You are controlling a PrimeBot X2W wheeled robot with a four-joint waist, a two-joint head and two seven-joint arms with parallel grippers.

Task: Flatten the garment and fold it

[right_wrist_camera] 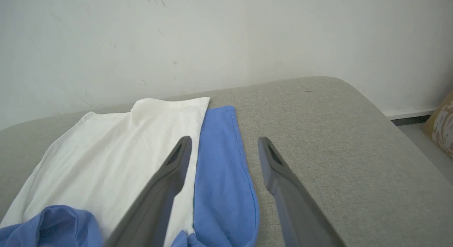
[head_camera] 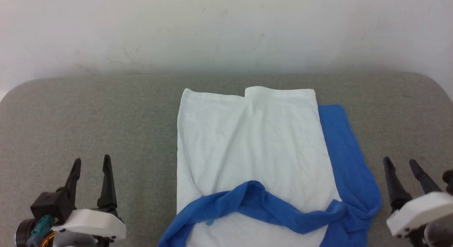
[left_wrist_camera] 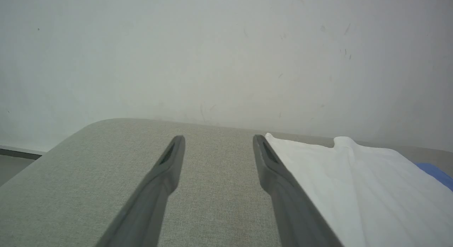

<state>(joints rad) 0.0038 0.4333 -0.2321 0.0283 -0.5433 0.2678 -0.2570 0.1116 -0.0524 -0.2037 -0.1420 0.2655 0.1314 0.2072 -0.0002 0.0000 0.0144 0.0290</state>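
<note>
- Garment (head_camera: 254, 141): centred on tabletop (head_camera: 106, 112), blue sleeve (head_camera: 269, 204) draped loosely across its near end.
- Left gripper (head_camera: 92, 160), right gripper (head_camera: 400, 161): fingers spread, empty, either side.
- Risk: folding over the rumpled sleeve may trap wrinkles.

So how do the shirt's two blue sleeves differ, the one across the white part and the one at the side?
The crossing sleeve is rumpled and wavy; the side sleeve lies smooth and fairly straight. The crossing sleeve rests on the white body; the side sleeve lies on the grey surface beside it. Both are the same bright blue.
</note>
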